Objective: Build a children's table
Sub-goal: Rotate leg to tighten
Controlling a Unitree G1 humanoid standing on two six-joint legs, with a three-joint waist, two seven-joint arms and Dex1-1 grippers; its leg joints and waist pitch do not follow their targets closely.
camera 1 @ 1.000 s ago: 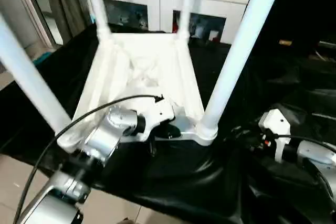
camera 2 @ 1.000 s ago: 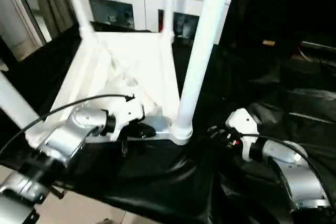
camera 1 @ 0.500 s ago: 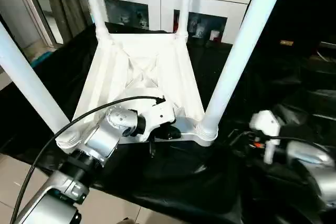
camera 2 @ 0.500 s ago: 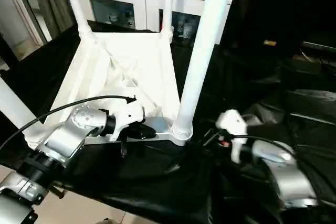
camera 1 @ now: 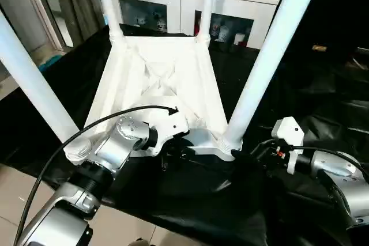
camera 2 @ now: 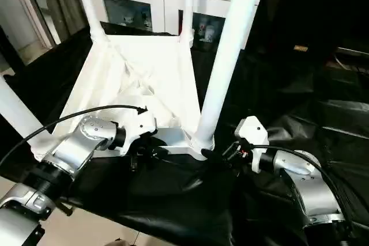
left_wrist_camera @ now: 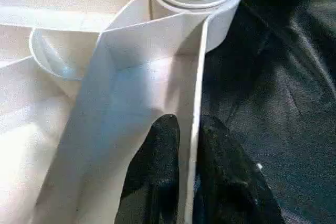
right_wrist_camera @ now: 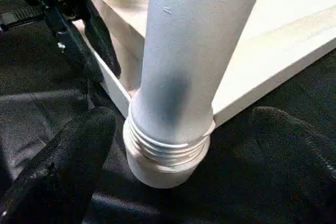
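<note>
No legible markings. Left gripper [left_wrist_camera: 181, 177] jaws narrowly parted, straddling the rim wall of the children's table [camera 1: 155, 79]. Right gripper [right_wrist_camera: 178, 145] jaws wide open around the leg [right_wrist_camera: 184, 66] base, apart from it

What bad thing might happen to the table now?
Two worries. The near right leg shows thread rings above its corner socket, so it may not be fully screwed in and might wobble. The right gripper is open on both sides of that leg, not holding it. The left gripper straddles just the thin edge of the top, so it might slip.
</note>
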